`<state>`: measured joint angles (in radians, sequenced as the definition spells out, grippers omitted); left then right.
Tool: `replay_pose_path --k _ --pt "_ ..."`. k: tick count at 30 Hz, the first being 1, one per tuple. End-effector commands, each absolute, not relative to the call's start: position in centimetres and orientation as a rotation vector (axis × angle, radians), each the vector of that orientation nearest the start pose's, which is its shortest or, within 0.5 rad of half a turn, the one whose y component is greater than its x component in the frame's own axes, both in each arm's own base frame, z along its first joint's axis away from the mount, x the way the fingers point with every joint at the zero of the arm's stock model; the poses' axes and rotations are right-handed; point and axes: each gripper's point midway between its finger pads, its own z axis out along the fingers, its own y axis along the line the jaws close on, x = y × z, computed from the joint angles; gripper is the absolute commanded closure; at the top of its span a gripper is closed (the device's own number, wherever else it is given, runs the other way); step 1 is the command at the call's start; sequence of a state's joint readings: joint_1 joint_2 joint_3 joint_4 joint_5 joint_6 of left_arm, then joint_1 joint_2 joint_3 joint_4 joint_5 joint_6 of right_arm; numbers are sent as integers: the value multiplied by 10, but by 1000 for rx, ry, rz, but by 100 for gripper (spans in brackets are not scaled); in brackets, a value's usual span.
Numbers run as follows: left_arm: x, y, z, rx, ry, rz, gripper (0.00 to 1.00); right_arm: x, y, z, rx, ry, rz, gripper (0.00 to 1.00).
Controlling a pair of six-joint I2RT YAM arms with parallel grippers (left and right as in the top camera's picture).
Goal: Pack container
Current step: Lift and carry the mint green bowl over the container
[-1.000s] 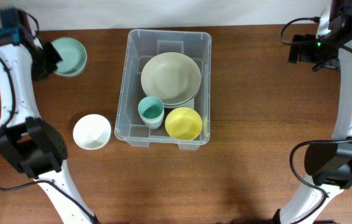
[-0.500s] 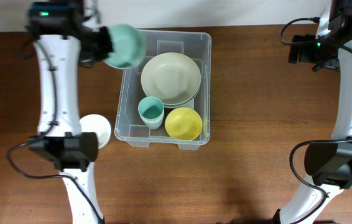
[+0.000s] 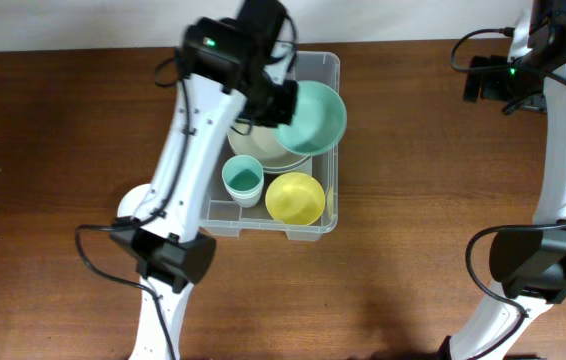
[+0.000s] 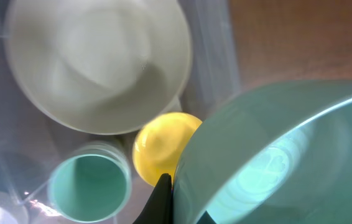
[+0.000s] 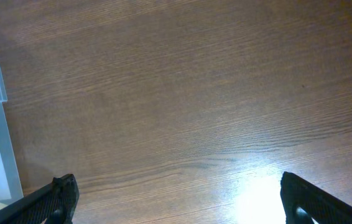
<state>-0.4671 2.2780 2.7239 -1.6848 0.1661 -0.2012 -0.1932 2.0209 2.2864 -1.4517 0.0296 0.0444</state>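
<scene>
Gripping the rim of a mint-green bowl [image 3: 315,118], the left jaws are closed on its left edge, one dark finger [image 4: 162,200] showing against the bowl's outer wall in the left wrist view. The bowl hangs tilted, its opening turned up and to the right, above the far right part of the container [image 3: 211,120] – its right edge reaches out over the container's right rim. Whether it touches anything below cannot be told.

Under and beside it in the container lie pale green plates [image 3: 261,148], half hidden by the arm and the bowl. Nearer the front sit a teal cup [image 3: 243,178] and, just beside it on the right, a yellow bowl [image 3: 295,197] close to the front and right walls. Bare floor shows in the front left corner next to the cup, and in a narrow strip along the far wall.

The container stands at the far edge of the tabletop [image 3: 413,250]. A white bowl [image 3: 129,204] sits on the wood by its front left corner, mostly covered by the left arm.

The right jaws stand wide open and empty – fingertips [image 5: 61,194] at the lower corners of the right wrist view – over bare wood well to the right of the container, with open room all around.
</scene>
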Motion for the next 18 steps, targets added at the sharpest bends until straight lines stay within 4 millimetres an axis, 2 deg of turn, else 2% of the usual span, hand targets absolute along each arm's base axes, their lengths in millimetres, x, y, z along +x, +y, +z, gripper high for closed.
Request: replay_pose_path --k 1,4,8,18 --pt "389 -248 227 515 2868 -298 99 437 -93 246 339 2739 -90 1" --pt "380 -249 207 557 2920 -198 99 437 -93 246 339 2739 -90 1" --pt "366 -251 184 599 2999 -152 99 437 -93 246 339 2739 -90 1" --pt "346 -240 148 628 3139 -68 99 437 -93 246 339 2739 -90 1"
